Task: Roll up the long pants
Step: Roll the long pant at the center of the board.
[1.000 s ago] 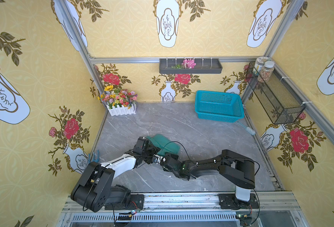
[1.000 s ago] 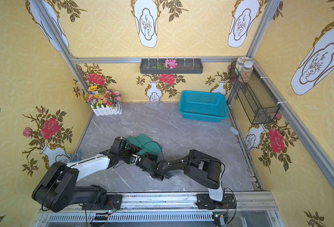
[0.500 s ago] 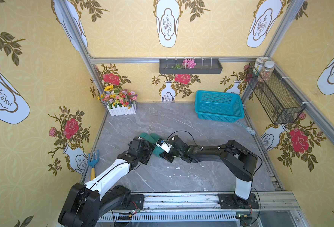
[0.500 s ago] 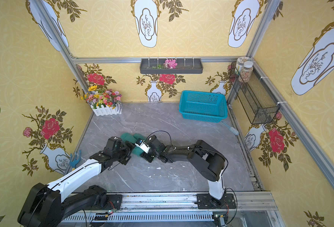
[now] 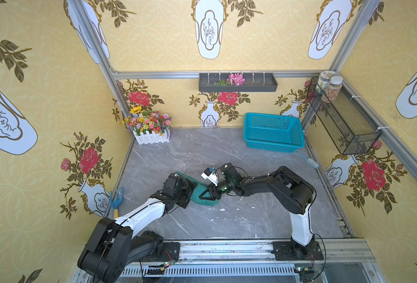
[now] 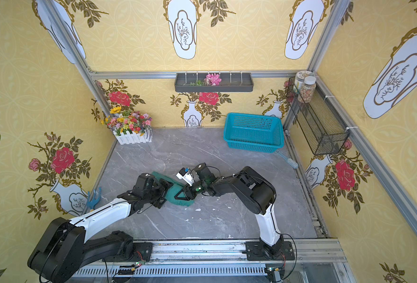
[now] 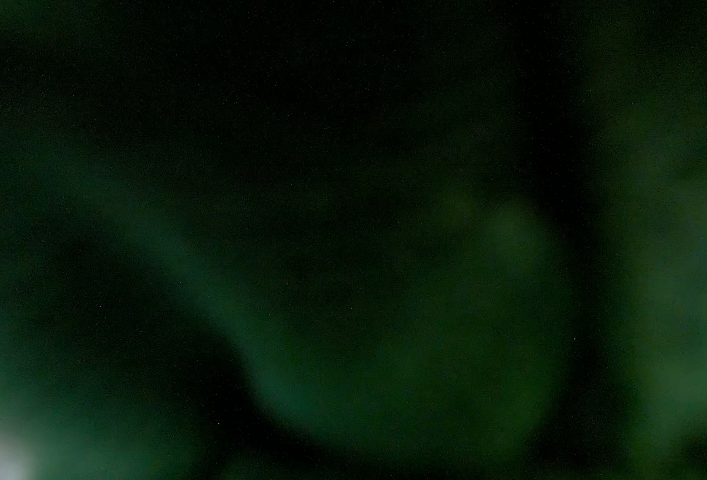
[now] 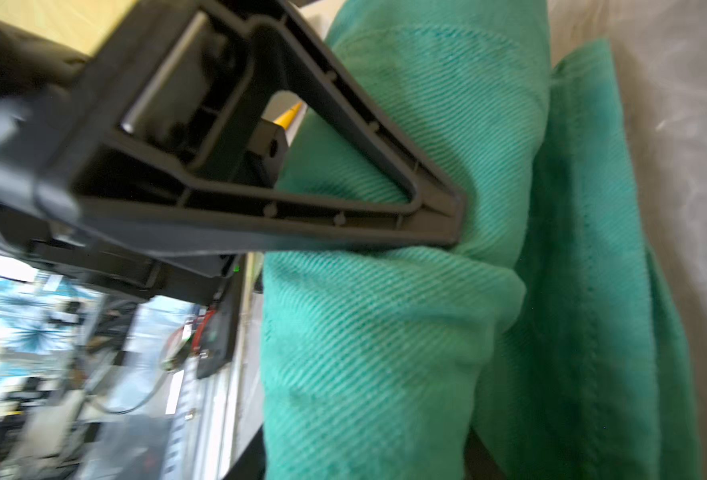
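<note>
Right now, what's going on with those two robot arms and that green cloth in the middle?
Both arms are working on the long pants, already bunched into a compact teal-green bundle on the grey marble tabletop. The right gripper is clamped on a thick fold. The left gripper is pushed into the bundle from the other side; its wrist camera sees only dark cloth, but its jaws are wide open.

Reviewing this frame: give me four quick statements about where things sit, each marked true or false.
1. The pants lie bunched between the left pincer and the right pincer. True.
2. The pants are in the basket. False: the basket is empty and the pants are on the table.
3. The flower box stands in the back left corner. True.
4. The brush lies inside the basket. False: the brush lies on the table beside the basket.
</note>
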